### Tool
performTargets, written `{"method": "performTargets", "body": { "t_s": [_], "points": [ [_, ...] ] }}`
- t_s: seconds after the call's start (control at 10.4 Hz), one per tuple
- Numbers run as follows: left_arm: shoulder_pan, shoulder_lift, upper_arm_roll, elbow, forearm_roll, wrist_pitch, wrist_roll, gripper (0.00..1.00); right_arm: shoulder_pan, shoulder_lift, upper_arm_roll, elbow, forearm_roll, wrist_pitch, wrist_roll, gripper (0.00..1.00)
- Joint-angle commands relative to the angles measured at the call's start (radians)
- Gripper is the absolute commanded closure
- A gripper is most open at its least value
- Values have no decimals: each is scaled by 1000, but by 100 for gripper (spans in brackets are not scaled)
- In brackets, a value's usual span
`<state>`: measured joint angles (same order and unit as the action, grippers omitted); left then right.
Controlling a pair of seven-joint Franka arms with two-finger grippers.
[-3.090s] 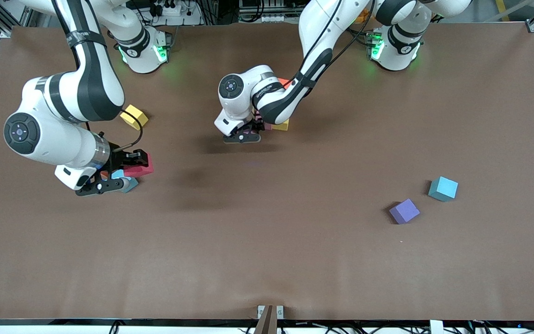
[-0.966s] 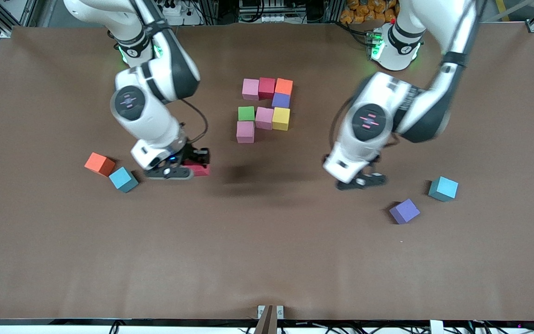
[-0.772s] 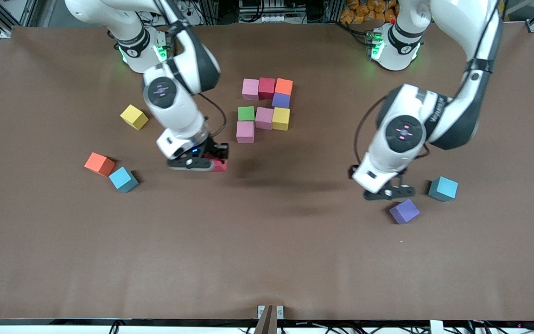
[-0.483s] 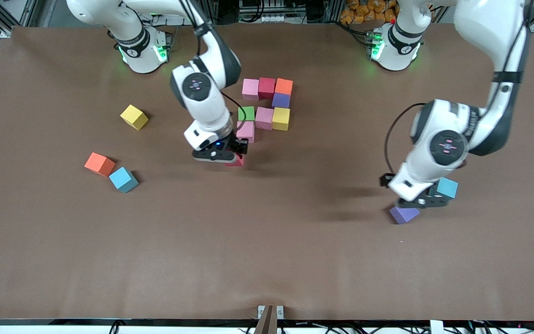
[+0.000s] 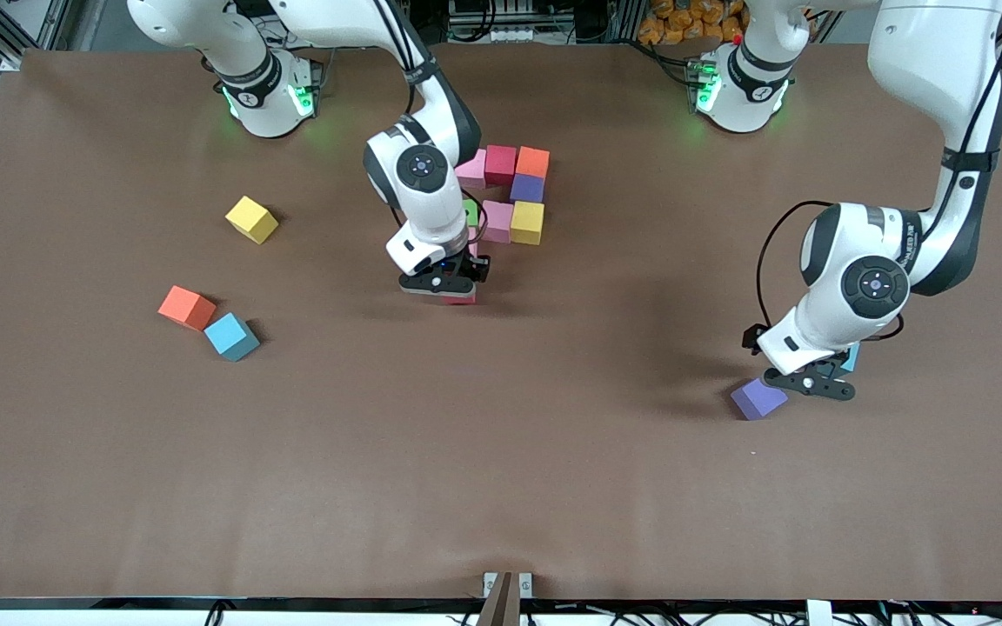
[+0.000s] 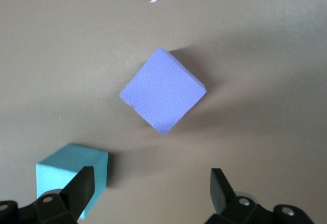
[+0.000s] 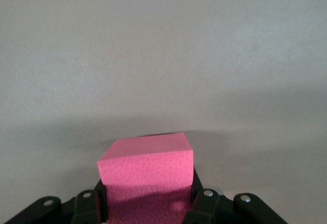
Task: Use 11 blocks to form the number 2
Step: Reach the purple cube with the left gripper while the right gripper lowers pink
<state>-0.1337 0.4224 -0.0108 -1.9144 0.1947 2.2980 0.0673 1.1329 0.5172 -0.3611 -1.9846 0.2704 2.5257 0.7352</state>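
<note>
Several blocks lie together mid-table: pink (image 5: pixel 472 170), red (image 5: pixel 501 163), orange (image 5: pixel 533 162), purple (image 5: pixel 527 187), green (image 5: pixel 470 212), pink (image 5: pixel 497 220) and yellow (image 5: pixel 527 222). My right gripper (image 5: pixel 447 287) (image 7: pixel 148 203) is shut on a pinkish-red block (image 5: pixel 459 298) (image 7: pixel 146 166), low over the table beside this group, and its arm hides part of it. My left gripper (image 5: pixel 812 388) (image 6: pixel 152 188) hangs open over the table between a loose purple block (image 5: pixel 757 399) (image 6: pixel 162 91) and a teal block (image 5: pixel 851 357) (image 6: pixel 69 173), with nothing between its fingers.
Toward the right arm's end of the table lie three loose blocks: yellow (image 5: pixel 251 218), orange (image 5: pixel 186 307) and teal (image 5: pixel 231 336). The brown table (image 5: pixel 501 469) spreads wide toward the front camera.
The right gripper has carried the pinkish-red block across from the orange and teal loose blocks to the group. The left arm has swung out from the group to the purple and teal blocks.
</note>
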Motion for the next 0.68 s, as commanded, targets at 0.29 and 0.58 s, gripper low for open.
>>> {"method": "performTargets", "body": {
  "t_s": [0.29,0.58],
  "points": [
    [-4,73,38,5,15,104,391,0,7,0,24,-48,-7,24,44,70],
    [-4,84,37,26,14,106,474,0,8,0,24,-51,-7,15,61,70]
  ]
}}
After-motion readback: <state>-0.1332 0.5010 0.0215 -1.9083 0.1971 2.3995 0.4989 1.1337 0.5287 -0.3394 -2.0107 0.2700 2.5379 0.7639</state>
